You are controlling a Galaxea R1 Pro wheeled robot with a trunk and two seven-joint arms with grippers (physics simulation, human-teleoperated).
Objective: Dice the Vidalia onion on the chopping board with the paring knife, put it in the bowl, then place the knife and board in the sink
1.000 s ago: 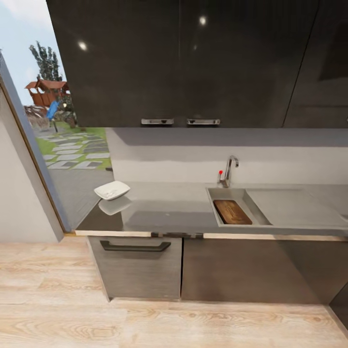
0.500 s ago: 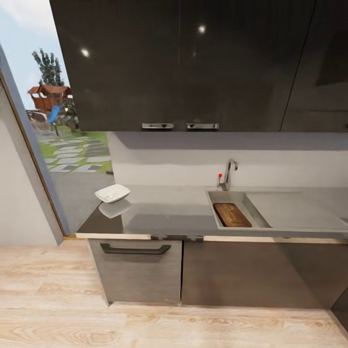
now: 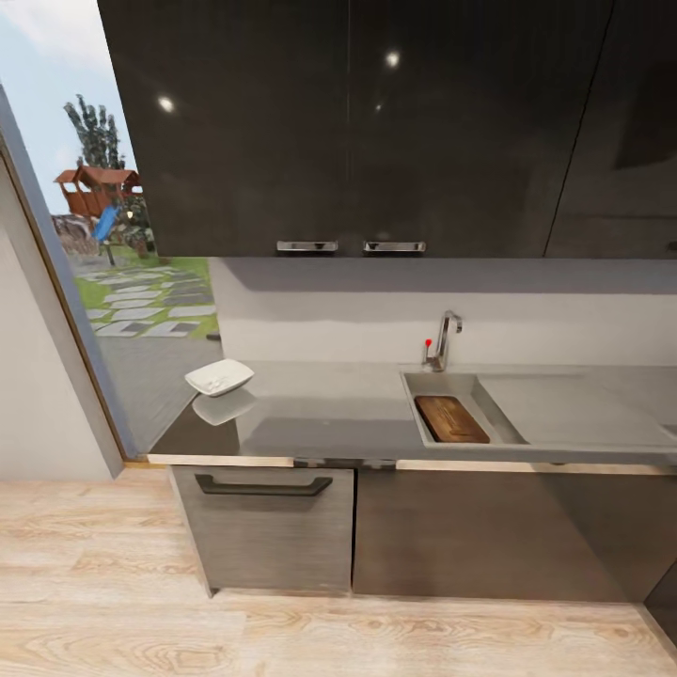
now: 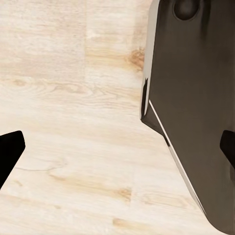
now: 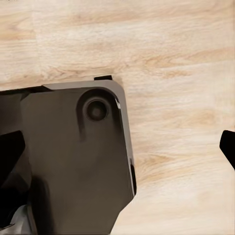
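Note:
The grey countertop (image 3: pixel 329 414) runs across the head view. A white bowl (image 3: pixel 219 377) stands at its left end. The sink (image 3: pixel 496 414) is recessed to the right, below a chrome tap (image 3: pixel 444 340) with a red-tipped lever. The brown chopping board (image 3: pixel 451 418) lies inside the basin. The paring knife and the onion are out of view. My left gripper (image 4: pixel 117 149) is open over the wooden floor, with its dark fingertips (image 4: pixel 10 152) far apart. My right gripper (image 5: pixel 119 147) is also open, with nothing between its fingers, above the robot's dark base (image 5: pixel 73 161).
Dark upper cabinets (image 3: pixel 357 122) hang over the counter. Below it are a drawer with a dark handle (image 3: pixel 263 486) and a cabinet door. A tall window (image 3: pixel 103 263) borders the counter's left end. Light wooden floor (image 3: pixel 282 630) lies between me and the cabinets.
The whole head view has shifted slightly, so the camera moved; the counter sits a little lower and smaller in the picture. The bowl and the board have not moved.

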